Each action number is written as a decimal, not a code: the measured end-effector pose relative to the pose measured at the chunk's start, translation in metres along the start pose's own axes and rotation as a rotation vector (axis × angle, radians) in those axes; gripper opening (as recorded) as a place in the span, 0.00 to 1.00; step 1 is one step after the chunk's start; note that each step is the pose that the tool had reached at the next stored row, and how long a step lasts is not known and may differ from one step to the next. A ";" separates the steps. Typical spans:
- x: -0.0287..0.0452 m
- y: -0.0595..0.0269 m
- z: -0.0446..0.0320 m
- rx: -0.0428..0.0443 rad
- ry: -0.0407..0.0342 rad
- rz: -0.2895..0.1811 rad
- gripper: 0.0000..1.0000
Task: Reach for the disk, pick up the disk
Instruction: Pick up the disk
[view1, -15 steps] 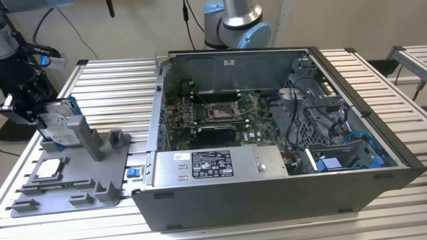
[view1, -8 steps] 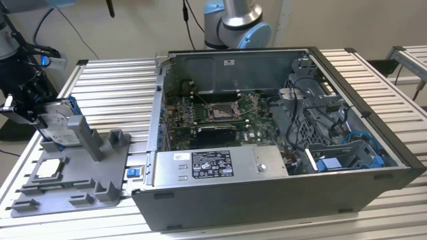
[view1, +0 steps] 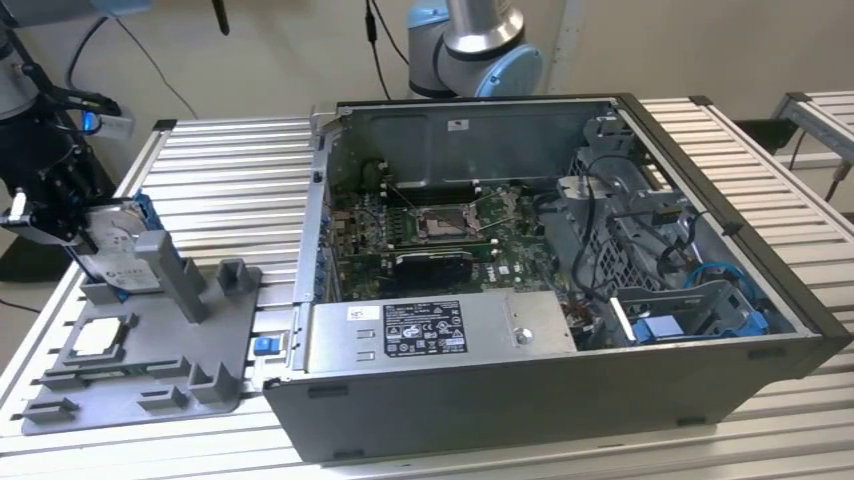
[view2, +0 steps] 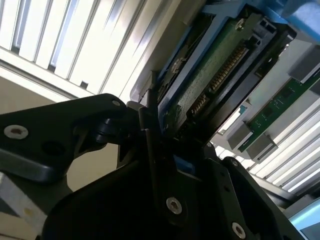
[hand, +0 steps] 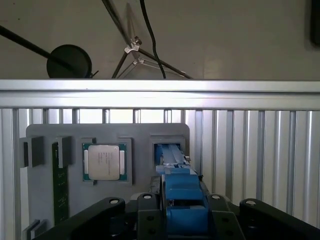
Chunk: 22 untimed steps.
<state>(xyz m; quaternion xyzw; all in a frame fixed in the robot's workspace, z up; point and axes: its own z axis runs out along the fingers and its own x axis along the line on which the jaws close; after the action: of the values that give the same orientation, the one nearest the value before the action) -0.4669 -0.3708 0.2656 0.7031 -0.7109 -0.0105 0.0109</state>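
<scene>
On the grey fixture (view1: 140, 375), the gripper (hand: 181, 201) is seemingly straddling the upright disk (view1: 123, 248), its white label (view1: 120, 268) illegible.

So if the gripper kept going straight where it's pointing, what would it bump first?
The disk, most likely. In the first wrist view its blue carrier sits right in front of the gripper, so close that they may be touching. The grey holder lies just beyond it.

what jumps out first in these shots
The open computer case, motherboard bared, sits mid-table in the exterior view. At that view's left, the gripper straddles the blue-framed disk, which stands on edge over a grey fixture tray that also holds a processor chip.
</scene>
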 end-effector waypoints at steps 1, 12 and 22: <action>0.0000 0.0000 0.0000 0.0000 0.0000 0.000 1.00; 0.0000 0.0000 0.0001 0.0000 0.0000 0.000 0.00; 0.0000 0.0000 0.0002 0.0000 0.0000 0.000 0.00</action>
<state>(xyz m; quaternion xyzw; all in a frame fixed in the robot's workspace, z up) -0.4669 -0.3708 0.2654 0.7031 -0.7109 -0.0105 0.0109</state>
